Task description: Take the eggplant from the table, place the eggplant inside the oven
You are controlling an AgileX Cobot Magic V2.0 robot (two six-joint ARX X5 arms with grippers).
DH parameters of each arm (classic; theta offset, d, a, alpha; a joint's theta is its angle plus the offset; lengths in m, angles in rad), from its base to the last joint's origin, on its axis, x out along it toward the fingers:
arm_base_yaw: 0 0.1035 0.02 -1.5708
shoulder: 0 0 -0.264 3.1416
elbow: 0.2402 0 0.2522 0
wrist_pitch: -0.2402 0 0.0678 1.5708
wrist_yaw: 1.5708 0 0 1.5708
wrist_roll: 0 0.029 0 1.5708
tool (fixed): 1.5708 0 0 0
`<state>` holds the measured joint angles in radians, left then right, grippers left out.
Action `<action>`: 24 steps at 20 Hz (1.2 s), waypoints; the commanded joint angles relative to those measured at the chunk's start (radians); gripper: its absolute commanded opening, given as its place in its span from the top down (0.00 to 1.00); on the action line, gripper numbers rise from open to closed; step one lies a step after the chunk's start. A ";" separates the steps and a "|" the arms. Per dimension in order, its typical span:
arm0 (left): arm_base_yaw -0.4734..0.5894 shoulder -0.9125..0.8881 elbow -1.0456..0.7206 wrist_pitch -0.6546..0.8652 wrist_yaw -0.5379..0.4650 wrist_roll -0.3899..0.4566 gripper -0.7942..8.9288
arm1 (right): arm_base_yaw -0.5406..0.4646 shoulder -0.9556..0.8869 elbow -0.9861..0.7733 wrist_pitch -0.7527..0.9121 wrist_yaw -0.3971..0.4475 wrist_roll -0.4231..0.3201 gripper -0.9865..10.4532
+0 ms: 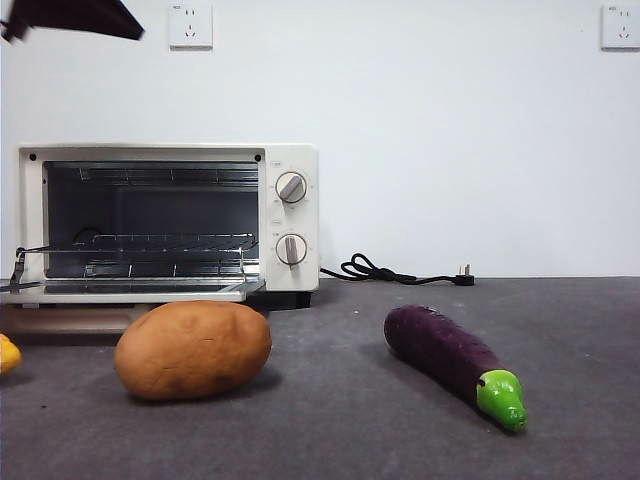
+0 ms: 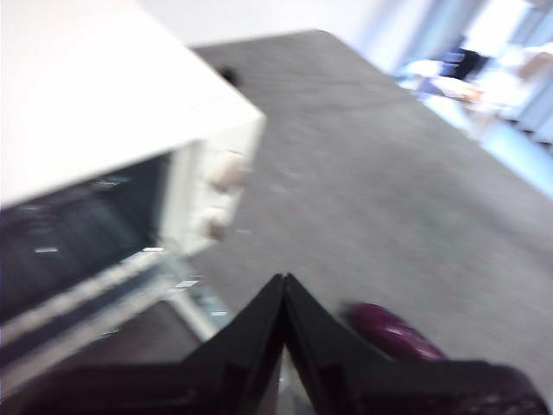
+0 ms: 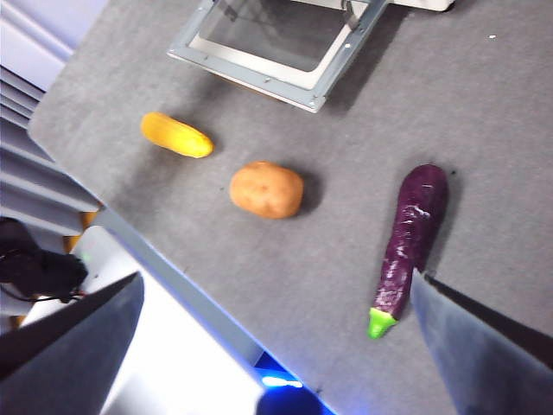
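Observation:
The dark purple eggplant point(image 1: 450, 360) with its green stem cap lies on the grey table point(image 1: 340, 430), right of centre, with nothing touching it. The cream oven point(image 1: 165, 222) stands at the back left, its door folded down and its wire rack showing. My left gripper point(image 2: 283, 281) is shut and empty, high up beside the oven point(image 2: 104, 130), with the eggplant point(image 2: 393, 333) below it; the view is blurred. My right gripper point(image 3: 276, 277) hangs open high over the table, and the eggplant point(image 3: 410, 238) lies well below and ahead of its jaws.
A brown potato point(image 1: 192, 350) sits in front of the oven door point(image 3: 276, 43), left of the eggplant. A yellow object point(image 1: 8, 352) lies at the left edge. A black power cord point(image 1: 400, 272) trails behind. A black arm tip point(image 1: 75, 18) shows top left.

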<state>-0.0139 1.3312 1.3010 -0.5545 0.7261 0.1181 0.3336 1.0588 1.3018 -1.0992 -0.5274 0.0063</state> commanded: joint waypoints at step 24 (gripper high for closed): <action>0.000 -0.512 -0.011 -0.266 -0.540 -0.047 0.92 | 0.117 0.422 -0.011 -0.019 0.202 -0.006 0.48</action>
<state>-0.0139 0.8196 1.3010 -0.8238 0.1913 0.0772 0.4454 1.4731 1.3022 -1.1187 -0.3264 0.0032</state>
